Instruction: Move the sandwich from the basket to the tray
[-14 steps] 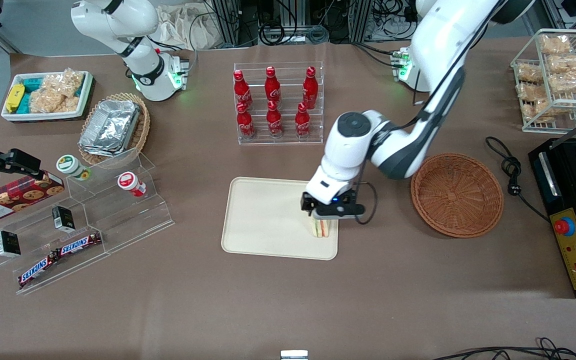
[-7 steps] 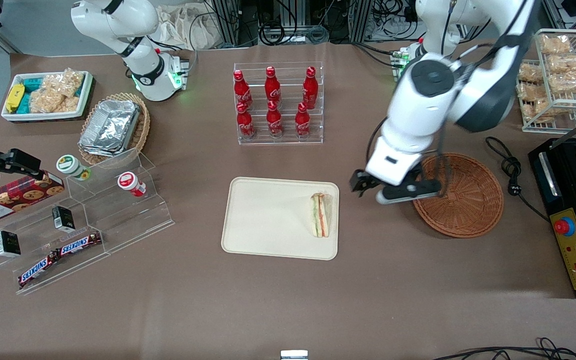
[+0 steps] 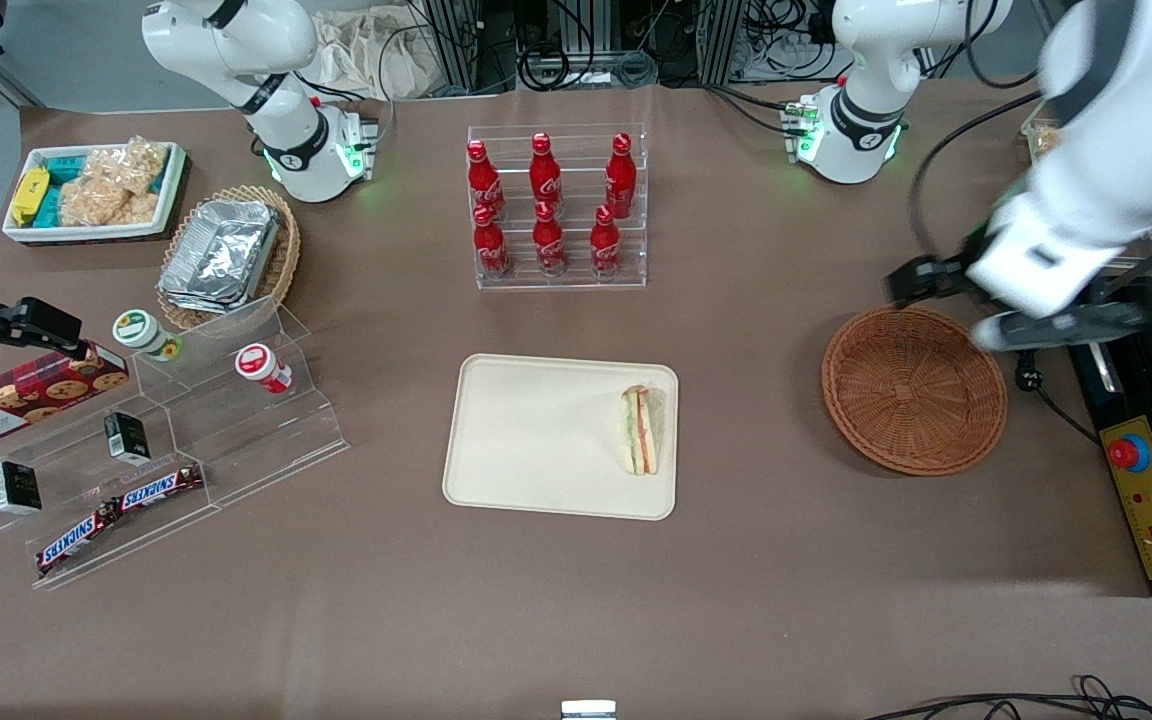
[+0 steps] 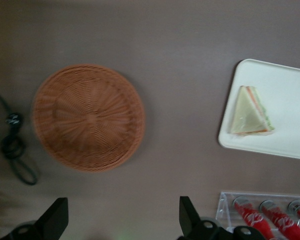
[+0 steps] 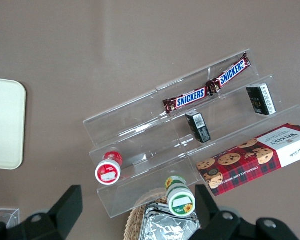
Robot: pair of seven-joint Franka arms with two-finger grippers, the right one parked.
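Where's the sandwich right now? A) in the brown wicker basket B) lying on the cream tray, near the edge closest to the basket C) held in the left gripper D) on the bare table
B: the sandwich lies on the tray; the basket holds nothing, and the gripper is open, raised near the basket.

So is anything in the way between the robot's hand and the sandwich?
Only the empty basket sits on the table between them. The open hand is high above the basket's edge, and the sandwich already lies on the tray.
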